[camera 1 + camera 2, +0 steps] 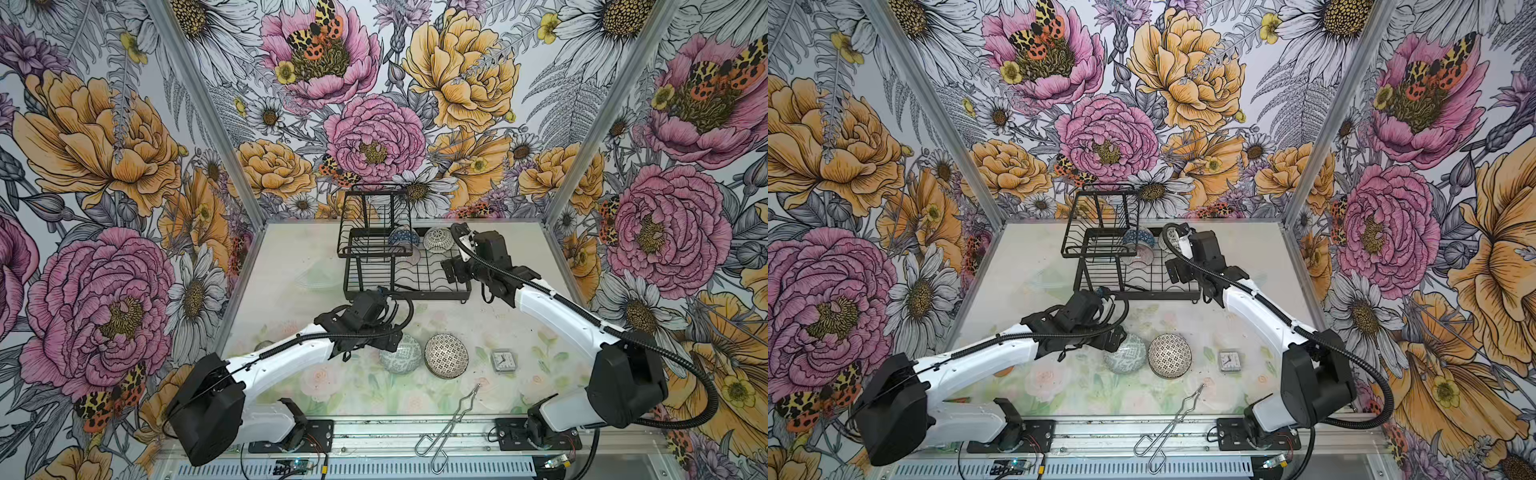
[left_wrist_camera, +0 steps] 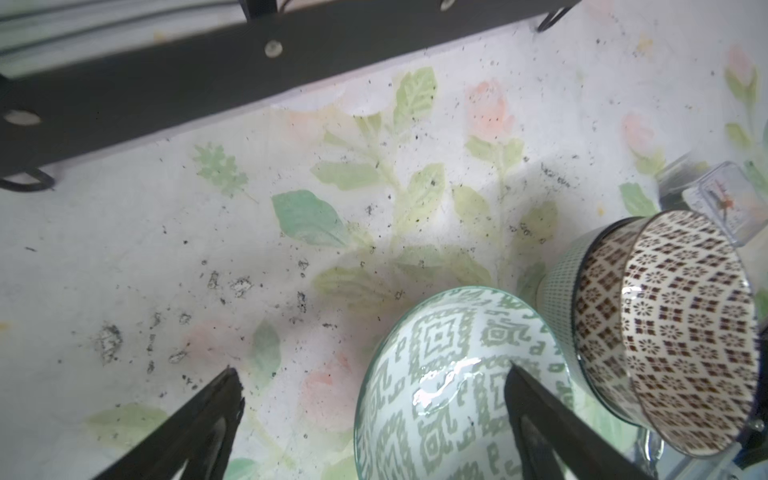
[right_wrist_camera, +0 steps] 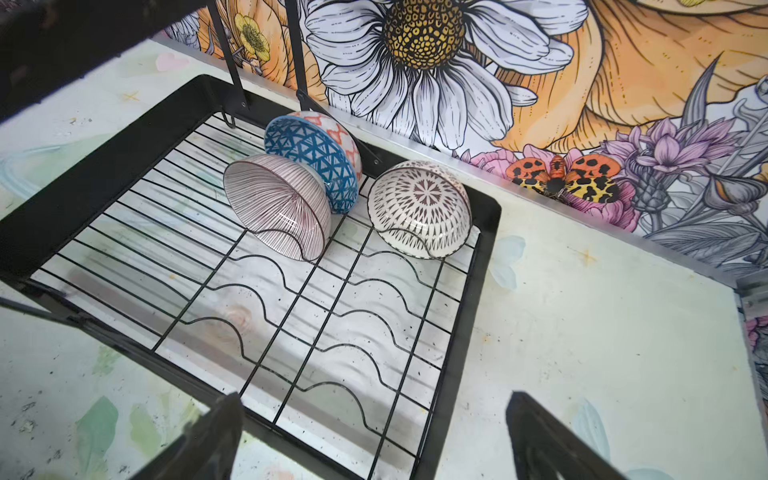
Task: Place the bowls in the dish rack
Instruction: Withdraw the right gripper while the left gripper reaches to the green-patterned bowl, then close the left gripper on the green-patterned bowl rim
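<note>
green-grey maze bowl (image 2: 457, 386), upright on the table (image 2: 124, 249) near the dish rack (image 3: 480, 286), is best taken by its rim, with the wide-open, empty left gripper (image 2: 372, 372) lowered so one finger (image 2: 540, 419) is set inside and one outside before closing.

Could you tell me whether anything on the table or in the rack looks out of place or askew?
The black-white mosaic bowl sits tilted rather than flat, beside the green-grey maze bowl. Dark specks litter the table. The metal tongs overhang the table's front edge. Nothing in the dish rack looks wrong.
</note>
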You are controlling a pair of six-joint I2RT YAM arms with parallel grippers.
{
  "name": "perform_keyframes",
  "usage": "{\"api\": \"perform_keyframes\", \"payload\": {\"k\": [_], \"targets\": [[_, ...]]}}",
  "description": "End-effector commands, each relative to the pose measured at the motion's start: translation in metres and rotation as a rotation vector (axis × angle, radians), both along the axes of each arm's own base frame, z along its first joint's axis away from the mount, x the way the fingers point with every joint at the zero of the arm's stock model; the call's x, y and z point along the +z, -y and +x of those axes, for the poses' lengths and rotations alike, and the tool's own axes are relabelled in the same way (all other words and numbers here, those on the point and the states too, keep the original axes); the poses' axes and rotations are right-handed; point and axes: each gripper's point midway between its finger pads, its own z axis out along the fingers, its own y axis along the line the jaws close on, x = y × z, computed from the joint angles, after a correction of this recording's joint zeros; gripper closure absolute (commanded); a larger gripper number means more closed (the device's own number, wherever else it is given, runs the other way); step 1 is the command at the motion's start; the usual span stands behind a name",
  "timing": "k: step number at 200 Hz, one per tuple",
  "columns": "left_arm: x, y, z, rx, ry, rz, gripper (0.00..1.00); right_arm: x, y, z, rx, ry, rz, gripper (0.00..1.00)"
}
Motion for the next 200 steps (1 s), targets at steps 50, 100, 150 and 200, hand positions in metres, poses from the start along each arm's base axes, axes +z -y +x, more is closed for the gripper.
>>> {"api": "perform_keyframes", "payload": {"k": [50,100,150,200], "targets": [[-0.031,-0.002,-0.018,0.008,-0.121,0.026,0.02,0.003,0.002,0.004,-0.015,-0.003,0.023,0.01],[-0.047,-0.004,-0.024,0.001,-0.172,0.053,0.23,-0.003,0.002,0.005,-0.017,-0.017,0.018,0.00],[-0.049,-0.005,-0.024,0.003,-0.178,0.061,0.47,-0.005,0.004,0.005,-0.021,-0.018,0.014,0.00],[-0.049,-0.006,-0.025,0.007,-0.181,0.062,0.65,-0.008,0.004,0.005,-0.017,-0.026,0.016,0.00]]}}
